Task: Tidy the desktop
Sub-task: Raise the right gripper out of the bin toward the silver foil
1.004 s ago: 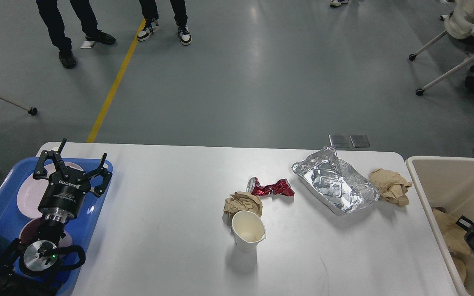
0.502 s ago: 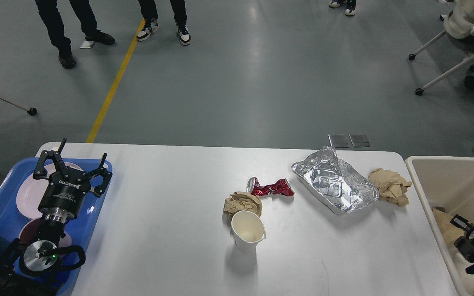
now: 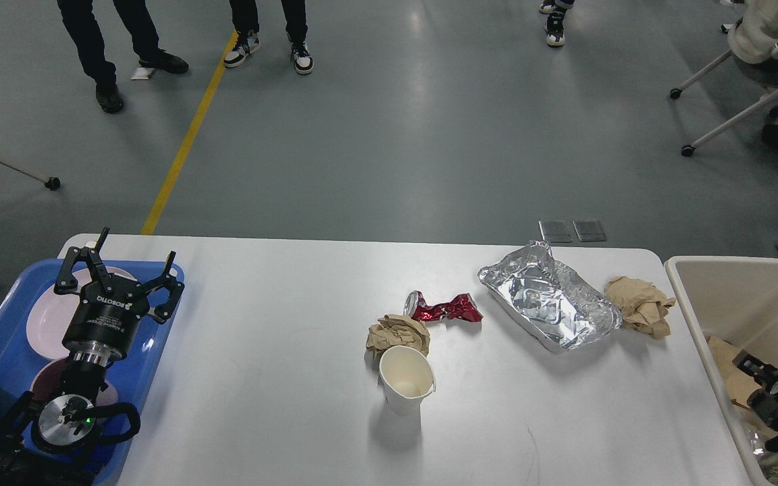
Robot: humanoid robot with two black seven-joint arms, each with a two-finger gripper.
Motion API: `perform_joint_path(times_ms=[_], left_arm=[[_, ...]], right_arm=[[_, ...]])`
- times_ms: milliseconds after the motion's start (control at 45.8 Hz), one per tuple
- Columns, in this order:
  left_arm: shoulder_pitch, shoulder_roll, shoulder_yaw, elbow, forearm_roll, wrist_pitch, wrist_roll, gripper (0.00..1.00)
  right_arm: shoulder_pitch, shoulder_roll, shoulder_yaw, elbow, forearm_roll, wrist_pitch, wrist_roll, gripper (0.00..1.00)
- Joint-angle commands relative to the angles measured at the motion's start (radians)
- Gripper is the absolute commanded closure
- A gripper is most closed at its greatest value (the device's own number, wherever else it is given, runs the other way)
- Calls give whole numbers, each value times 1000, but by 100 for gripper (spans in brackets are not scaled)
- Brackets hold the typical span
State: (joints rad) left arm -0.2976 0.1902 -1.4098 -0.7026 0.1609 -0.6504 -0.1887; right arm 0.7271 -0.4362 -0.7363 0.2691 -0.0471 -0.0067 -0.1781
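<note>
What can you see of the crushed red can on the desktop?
The red can is metal, crushed and twisted at its middle, lying on its side on the white desktop. Its silver top faces left. It lies just behind the crumpled brown paper ball, touching or nearly so, and apart from the foil tray.

The left arm is showing a black cylindrical wrist housing carrying white "ROBOTIQ" lettering, ending in the left gripper (image 3: 121, 266), whose two black linkage fingers (image 3: 85, 263) are built from pinned bars. Below the housing, a silver metal ring is joining it to a black joint with a round silver end cap, where a small green indicator light is glowing beside a black cable loop. The right gripper (image 3: 777, 408) is appearing only as a dark, indistinct black assembly at the frame edge.
</note>
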Motion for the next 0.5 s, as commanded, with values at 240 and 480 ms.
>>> perform_joint_path(times_ms=[240, 480], left_arm=[[0, 0, 0, 0, 0, 0, 0, 4], [0, 0, 0, 0, 0, 0, 0, 4]], right_arm=[[550, -167, -351, 496, -25, 296, -20, 0], [1055, -141, -534, 864, -17, 500, -20, 0]])
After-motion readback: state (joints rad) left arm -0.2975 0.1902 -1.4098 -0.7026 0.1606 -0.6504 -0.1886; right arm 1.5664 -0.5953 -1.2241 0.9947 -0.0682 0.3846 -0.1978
